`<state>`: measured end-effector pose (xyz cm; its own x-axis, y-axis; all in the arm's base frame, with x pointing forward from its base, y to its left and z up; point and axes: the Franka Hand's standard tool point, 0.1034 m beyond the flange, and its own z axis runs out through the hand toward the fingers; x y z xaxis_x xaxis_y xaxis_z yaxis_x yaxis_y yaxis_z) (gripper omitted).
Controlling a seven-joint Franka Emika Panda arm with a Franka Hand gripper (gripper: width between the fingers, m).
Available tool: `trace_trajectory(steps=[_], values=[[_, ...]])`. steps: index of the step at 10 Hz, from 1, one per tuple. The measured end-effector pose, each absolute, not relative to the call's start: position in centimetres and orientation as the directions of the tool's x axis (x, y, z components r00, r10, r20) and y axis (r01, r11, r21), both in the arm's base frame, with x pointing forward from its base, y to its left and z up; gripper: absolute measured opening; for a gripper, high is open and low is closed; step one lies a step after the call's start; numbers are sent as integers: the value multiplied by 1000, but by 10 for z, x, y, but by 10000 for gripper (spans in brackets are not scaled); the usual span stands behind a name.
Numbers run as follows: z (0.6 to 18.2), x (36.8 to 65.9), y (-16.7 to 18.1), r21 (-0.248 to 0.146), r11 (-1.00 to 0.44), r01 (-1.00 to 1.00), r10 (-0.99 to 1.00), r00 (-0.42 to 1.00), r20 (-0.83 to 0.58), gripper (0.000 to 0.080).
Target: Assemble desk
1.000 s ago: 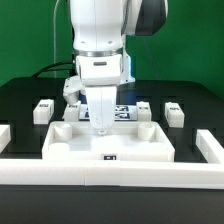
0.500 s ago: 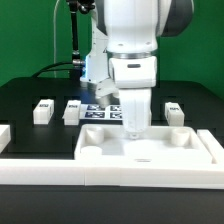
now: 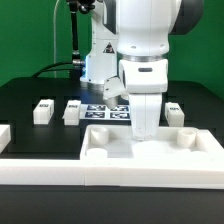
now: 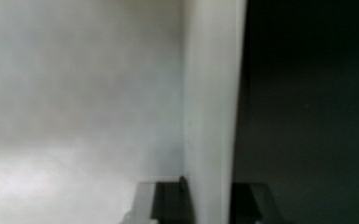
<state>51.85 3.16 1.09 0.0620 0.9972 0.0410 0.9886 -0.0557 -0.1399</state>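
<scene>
**A:** One relation decides the next move, I'd say: where the top (image 3: 165,152) lies from the jaws. So where is it?

**B:** Flat on the table (image 3: 25,95), recessed face up, with its front wall against the bar (image 3: 50,176). Its long axis runs across the exterior view, left to right.

**A:** And the gripper (image 3: 147,133)?

**B:** It points straight down onto the top's far long rim, about midway along. In the wrist view that rim (image 4: 211,100) passes between the fingers (image 4: 158,205). The recessed face is on one side and bare black table on the other.

**A:** So the jaws close across the rim's thickness, not along it.

**B:** Yes. They stand narrow, one finger close on each side. I cannot tell whether they pinch the rim or have a sliver of slack, because the finger ends are dark and blurred.

**A:** Legs?

**B:** Four legs (image 3: 73,110) lie behind the top. Two are toward the exterior view's left and two, one hidden by the gripper, are toward its right, with the marker board (image 3: 105,112) between them. None stands in a corner socket.

**A:** Your judgement?

**B:** The rim is the handle if the top needs shifting. Otherwise the gripper should rise straight up off the rim before reaching for a leg. The hidden leg is nearest.
</scene>
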Motion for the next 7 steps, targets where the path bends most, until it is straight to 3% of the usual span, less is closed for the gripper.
trace_trajectory(steps=[1,3,4,7], values=[[11,518,31,-140,-56,989,997,63,41,138],[11,518,31,-140,-57,988,997,63,41,458],[11,518,31,-140,-57,988,997,64,41,579],[11,518,30,-140,-58,988,997,65,41,645]])
